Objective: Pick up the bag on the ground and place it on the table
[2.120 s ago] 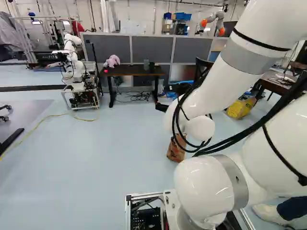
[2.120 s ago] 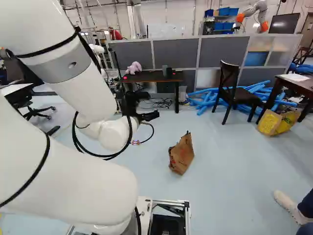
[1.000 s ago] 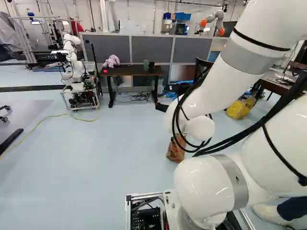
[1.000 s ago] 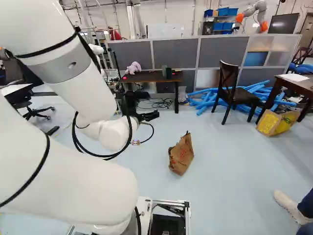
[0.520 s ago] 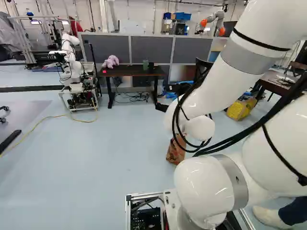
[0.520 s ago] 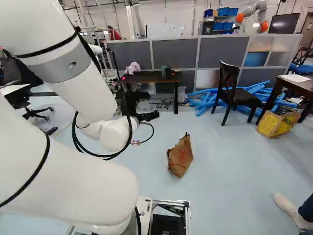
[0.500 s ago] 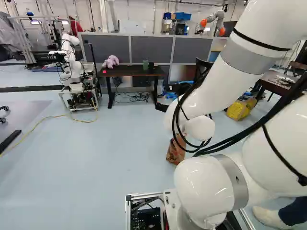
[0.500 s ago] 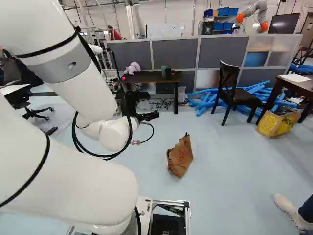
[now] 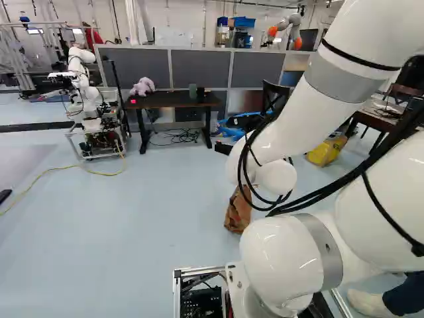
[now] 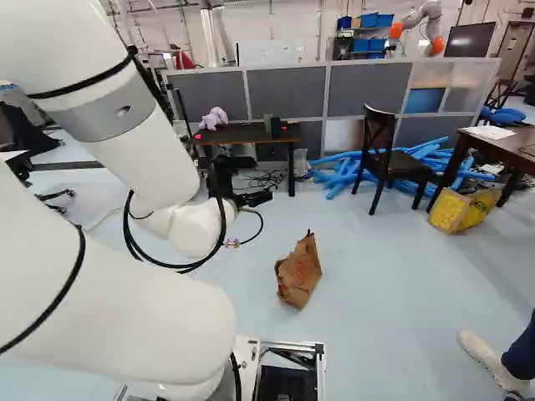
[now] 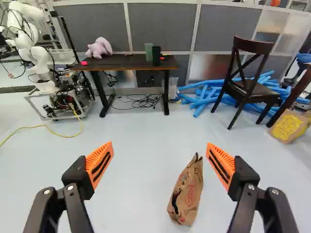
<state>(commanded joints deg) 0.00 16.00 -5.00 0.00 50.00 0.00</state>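
Plainly, the fingers of the claw (image 10: pixel 261 199) are held wide apart. On the floor (image 11: pixel 131 184) beyond them, a brown paper bag (image 11: pixel 189 191) is seen nearer one finger than the other, perhaps tilted a little. Farther ahead, a stuffed toy (image 11: pixel 99 47) and a green cup (image 11: pixel 148 51) are carried by the table (image 11: pixel 124 62), and blue tubes (image 11: pixel 201 102) are piled by a chair (image 11: pixel 255 92).
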